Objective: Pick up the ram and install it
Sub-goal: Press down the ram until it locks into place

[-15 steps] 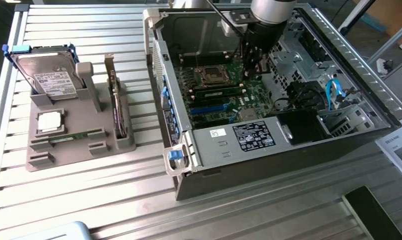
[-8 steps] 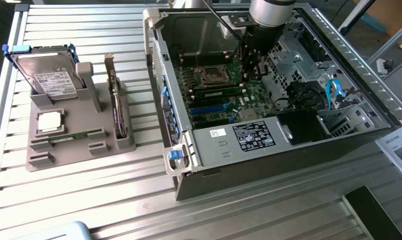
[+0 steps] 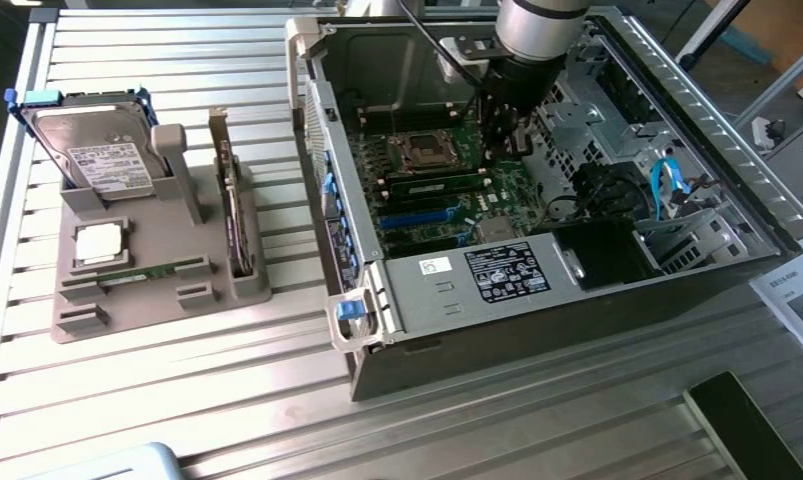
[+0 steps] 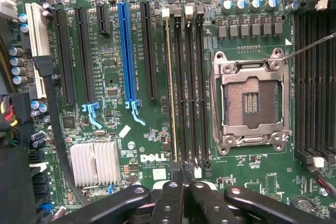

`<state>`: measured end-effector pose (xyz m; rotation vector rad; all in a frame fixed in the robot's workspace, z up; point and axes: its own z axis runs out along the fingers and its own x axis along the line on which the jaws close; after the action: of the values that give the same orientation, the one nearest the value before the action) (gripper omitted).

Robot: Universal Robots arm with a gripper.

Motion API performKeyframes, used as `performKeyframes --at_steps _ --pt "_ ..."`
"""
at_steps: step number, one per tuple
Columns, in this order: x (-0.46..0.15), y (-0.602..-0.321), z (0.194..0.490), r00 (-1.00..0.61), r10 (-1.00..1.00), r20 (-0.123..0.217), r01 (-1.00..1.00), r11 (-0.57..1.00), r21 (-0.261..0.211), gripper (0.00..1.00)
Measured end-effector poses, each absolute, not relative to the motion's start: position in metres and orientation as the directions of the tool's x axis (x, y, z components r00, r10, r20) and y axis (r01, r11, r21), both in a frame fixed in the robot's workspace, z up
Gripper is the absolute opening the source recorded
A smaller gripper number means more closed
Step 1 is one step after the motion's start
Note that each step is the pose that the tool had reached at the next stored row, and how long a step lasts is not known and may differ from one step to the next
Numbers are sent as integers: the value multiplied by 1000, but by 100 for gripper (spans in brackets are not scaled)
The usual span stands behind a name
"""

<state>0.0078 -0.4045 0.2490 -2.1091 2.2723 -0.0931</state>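
One closed gripper (image 4: 181, 195) hovers at the memory slots' (image 4: 189, 87) end, ram (image 4: 169, 87) seated edgewise.

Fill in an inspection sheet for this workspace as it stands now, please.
Surface: ribbed metal table carrying an open computer case and a grey holder tray.
Job's things: ram stands edge-on in a motherboard slot, beside the empty CPU socket.
Clutter: the tray holds a hard drive, an upright card and a second green stick.
Grippers: gripper shut, at the ends of the memory slots; nothing seen between its fingers.
Cables: blue cable inside the case; black cable across the board.
Surroundings: printed sheet at the exterior view's right.
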Motion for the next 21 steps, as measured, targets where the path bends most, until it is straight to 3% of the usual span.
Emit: performKeyframes --at_steps 21 --pt "8 -404 238 -88 -996 12 -994 87 -72 11"
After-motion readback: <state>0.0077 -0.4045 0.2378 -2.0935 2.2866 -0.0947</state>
